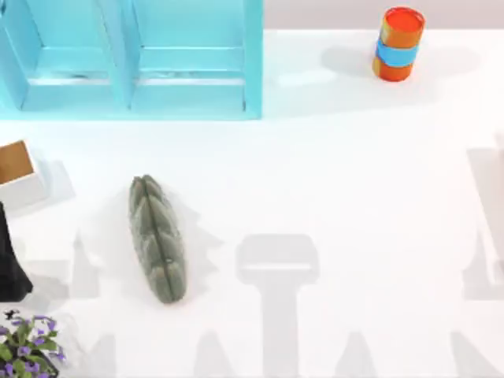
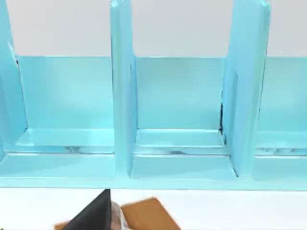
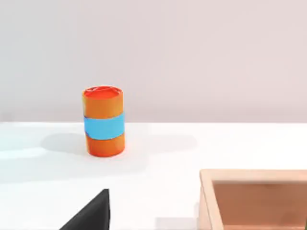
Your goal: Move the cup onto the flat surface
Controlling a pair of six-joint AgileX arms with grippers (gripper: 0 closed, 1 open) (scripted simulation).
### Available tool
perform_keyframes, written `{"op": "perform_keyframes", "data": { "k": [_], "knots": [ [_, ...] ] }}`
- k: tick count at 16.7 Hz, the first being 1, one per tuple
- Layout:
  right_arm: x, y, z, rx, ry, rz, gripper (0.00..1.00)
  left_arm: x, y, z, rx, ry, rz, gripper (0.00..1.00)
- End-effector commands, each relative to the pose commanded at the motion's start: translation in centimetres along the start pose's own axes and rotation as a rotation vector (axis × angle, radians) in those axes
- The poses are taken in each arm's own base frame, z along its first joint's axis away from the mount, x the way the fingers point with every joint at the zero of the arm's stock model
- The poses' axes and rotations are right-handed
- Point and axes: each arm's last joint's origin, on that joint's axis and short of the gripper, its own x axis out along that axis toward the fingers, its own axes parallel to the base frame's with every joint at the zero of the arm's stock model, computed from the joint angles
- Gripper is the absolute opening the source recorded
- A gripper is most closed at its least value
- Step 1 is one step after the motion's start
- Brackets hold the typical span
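Bright, even light floods the white bench (image 1: 354, 197). Soft grey shadows spread to both sides of the green pod (image 1: 157, 239) and the orange cylinder (image 1: 398, 43); edges look slightly soft.

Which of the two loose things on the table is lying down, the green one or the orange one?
The green ridged one lies lengthwise on the table, left of centre. The orange cylinder with the blue band stands upright.
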Motion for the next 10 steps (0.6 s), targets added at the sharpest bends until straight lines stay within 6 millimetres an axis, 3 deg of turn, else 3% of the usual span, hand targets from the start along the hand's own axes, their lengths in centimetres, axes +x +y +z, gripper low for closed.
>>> {"op": "perform_keyframes", "data": {
  "k": [5,10],
  "knots": [
    [0.0,-0.4,1.0,-0.035,0.064,-0.029,1.0,0.0,0.0,0.0,0.0,0.0,0.0,1.0],
    [1.2,-2.0,5.5,-0.142,0.384,-0.121,1.0,0.0,0.0,0.0,0.0,0.0,0.0,1.0]
  ]
}}
